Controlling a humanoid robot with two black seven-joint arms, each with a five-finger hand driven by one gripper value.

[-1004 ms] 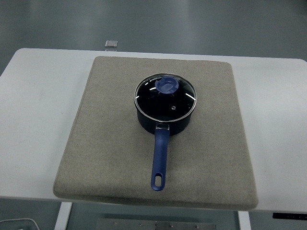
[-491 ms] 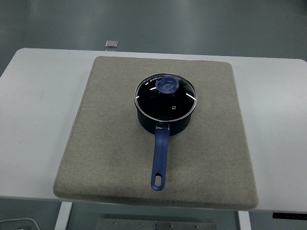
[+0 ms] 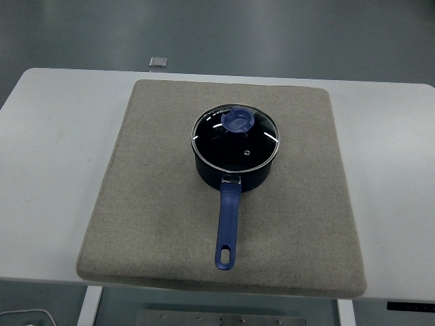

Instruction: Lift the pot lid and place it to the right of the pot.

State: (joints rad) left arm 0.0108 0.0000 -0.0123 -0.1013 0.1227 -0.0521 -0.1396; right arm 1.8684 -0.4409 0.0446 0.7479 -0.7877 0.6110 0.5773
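Observation:
A dark blue pot (image 3: pixel 234 173) stands near the middle of a beige mat (image 3: pixel 156 197) on the white table. Its long blue handle (image 3: pixel 227 227) points toward the table's near edge. A glass lid (image 3: pixel 234 139) with a metal rim sits closed on the pot, and its round blue knob (image 3: pixel 237 121) shows at the lid's far side. Neither arm nor hand shows anywhere in the head view.
The white table (image 3: pixel 47 149) extends past the mat on the left and right. A small grey block (image 3: pixel 158 62) sits at the table's far edge. Bare mat lies to the right of the pot.

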